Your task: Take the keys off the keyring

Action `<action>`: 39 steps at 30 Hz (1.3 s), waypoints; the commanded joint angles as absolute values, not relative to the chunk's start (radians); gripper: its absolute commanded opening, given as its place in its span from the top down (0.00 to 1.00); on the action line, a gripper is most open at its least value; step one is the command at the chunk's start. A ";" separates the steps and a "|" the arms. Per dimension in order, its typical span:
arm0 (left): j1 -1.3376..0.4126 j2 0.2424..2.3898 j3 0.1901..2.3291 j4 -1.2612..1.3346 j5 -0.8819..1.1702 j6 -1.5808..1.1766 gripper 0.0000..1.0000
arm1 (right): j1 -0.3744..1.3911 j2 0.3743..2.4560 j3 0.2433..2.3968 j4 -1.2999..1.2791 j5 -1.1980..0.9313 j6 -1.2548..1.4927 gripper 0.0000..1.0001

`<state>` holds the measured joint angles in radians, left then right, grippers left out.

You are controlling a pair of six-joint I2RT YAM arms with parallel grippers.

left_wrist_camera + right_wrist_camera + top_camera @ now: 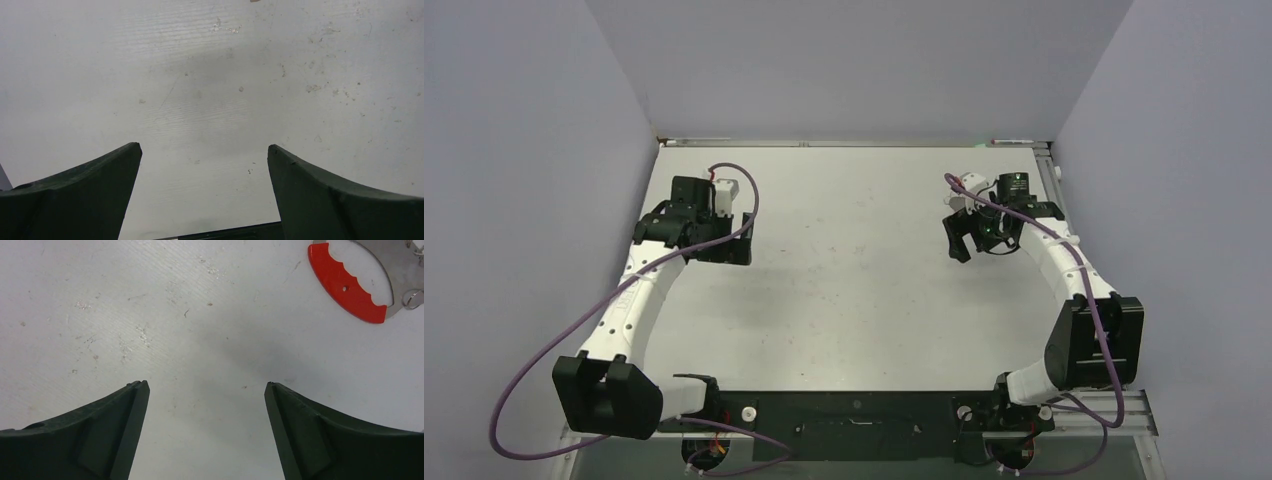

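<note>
In the right wrist view the keyring (346,284), a red arc-shaped band with a scalloped inner edge, lies on the white table at the upper right, cut off by the frame. A small silver wire loop (413,299) sits by its lower end, against a silver metal sheet (397,265). The keys are out of view. My right gripper (206,385) hovers open, below and left of the keyring, apart from it. My left gripper (205,147) is open over bare table. From above, the right gripper (960,238) and left gripper (729,243) hang far apart; the keyring is partly hidden there.
The white table (854,300) is scuffed and enclosed by grey walls on three sides. Purple cables (534,385) loop from both arms. A black base bar (854,412) runs along the near edge between the arm mounts.
</note>
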<state>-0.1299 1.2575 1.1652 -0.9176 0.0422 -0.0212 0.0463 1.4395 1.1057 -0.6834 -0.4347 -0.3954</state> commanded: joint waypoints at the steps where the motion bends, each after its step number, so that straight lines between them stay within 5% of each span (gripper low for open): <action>1: -0.133 1.250 1.242 -0.857 0.072 -0.045 0.04 | 0.041 1.488 1.215 -0.729 -0.441 -0.497 0.10; 15: -0.133 1.302 1.294 -0.788 0.039 -0.100 0.04 | 0.008 1.788 1.508 -0.620 -0.287 -0.349 0.02; 27: -0.132 1.370 1.344 -0.792 -0.058 -0.067 0.04 | 0.009 2.073 1.739 -0.602 -0.219 -0.254 0.28; 39: -0.133 1.401 1.371 -0.812 -0.024 -0.035 0.04 | -0.027 2.187 1.842 -0.856 -0.351 -0.701 0.30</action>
<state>-0.1299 1.3914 1.3155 -0.8261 -0.0330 -0.0448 0.0032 2.1620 1.7618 -0.7761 -0.3191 -0.5167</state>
